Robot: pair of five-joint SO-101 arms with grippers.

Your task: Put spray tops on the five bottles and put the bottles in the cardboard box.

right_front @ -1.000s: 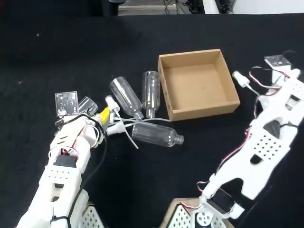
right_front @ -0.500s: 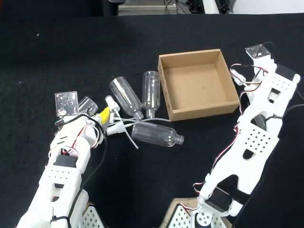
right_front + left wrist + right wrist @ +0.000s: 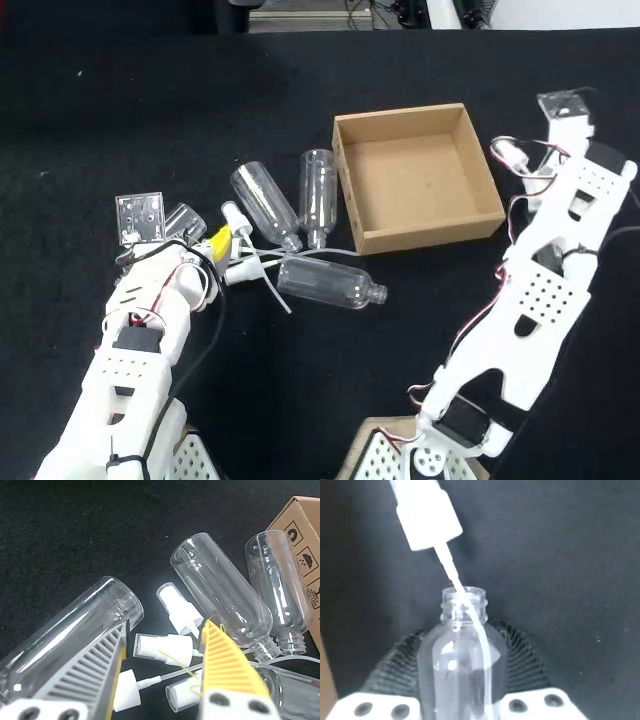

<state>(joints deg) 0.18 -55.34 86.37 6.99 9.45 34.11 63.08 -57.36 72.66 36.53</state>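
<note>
Bottle [image 3: 462, 680] in R claw [image 3: 462, 637], arm [image 3: 540, 300] beside box [image 3: 430, 232]

high view looks down; close left wrist shares its bottles [image 3: 265, 205]

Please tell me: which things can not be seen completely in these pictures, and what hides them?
Held bottle: high view, the right arm covers its body; right wrist view, the picture's edge cuts off its base.
Its spray top: right wrist view, the edge cuts off the head.
Loose spray tops: high view, tangled, partly under the left gripper; count unclear.
Leftmost bottle: high view, the left arm covers its neck.
</note>
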